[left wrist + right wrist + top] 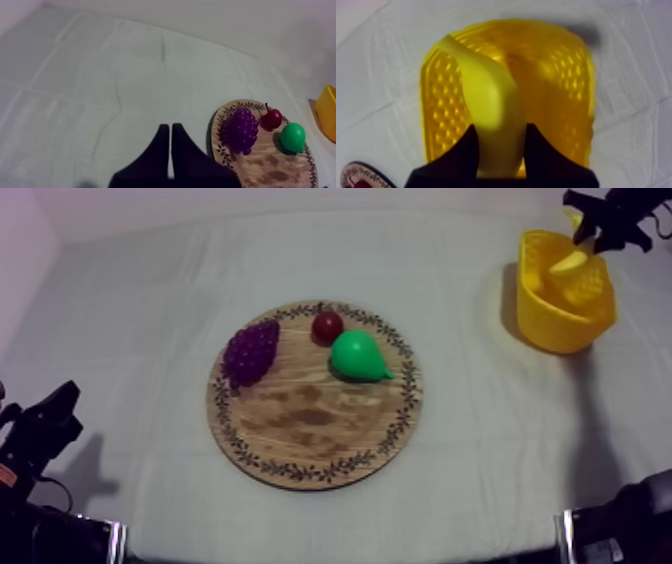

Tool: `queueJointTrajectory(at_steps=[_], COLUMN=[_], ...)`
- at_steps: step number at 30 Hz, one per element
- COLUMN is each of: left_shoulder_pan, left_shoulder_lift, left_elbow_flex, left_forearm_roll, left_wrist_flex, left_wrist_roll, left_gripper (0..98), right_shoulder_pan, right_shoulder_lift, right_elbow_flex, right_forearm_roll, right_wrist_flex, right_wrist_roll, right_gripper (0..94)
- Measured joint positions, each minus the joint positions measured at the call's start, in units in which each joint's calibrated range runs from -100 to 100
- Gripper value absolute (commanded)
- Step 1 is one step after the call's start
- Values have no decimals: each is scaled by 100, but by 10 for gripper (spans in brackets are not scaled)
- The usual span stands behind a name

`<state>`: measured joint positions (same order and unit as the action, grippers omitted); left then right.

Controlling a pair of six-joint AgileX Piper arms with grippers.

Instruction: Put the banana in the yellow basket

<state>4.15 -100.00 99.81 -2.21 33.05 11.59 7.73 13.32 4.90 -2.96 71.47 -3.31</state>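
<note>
The yellow banana (571, 261) hangs over the yellow basket (560, 313) at the table's far right, held by my right gripper (590, 233). In the right wrist view the banana (491, 105) sits between the black fingers (543, 150), which are shut on it, directly above the basket (563, 90). My left gripper (45, 423) rests low at the left of the table; in its own view the fingers (162, 145) lie together as a narrow wedge with nothing in them. The round wooden board (300, 428) lies mid-table.
On the board sit a bunch of purple grapes (250, 353), a small red fruit (327, 326) and a green pear (358, 356). The left wrist view shows the same grapes (241, 131), red fruit (272, 119) and pear (292, 137).
</note>
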Motion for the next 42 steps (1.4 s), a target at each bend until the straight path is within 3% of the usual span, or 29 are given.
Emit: queueJointTrajectory(at_steps=[5, 10, 15, 29, 34, 42], left_shoulder_pan=[0, 0, 0, 0, 0, 0], left_shoulder_lift=[0, 0, 0, 0, 0, 0], left_elbow_flex=[0, 0, 0, 0, 0, 0], left_forearm_roll=[0, 0, 0, 0, 0, 0], left_wrist_flex=[0, 0, 0, 1, 1, 1], left_wrist_roll=[0, 0, 0, 0, 0, 0], left_gripper=[1, 1, 1, 1, 1, 1], right_shoulder_pan=[62, 105, 137, 459, 437, 103], right_shoulder_lift=[100, -6, -475, -3326, -4380, -6103], right_elbow_flex=[-51, 127, 592, 2335, 3056, 4587], right_forearm_roll=[14, 9, 35, -94, -39, 217], right_wrist_flex=[-58, -126, -305, -309, -628, -1326], right_wrist_roll=[14, 0, 53, 700, 850, 740], right_gripper=[293, 555, 618, 506, 387, 148])
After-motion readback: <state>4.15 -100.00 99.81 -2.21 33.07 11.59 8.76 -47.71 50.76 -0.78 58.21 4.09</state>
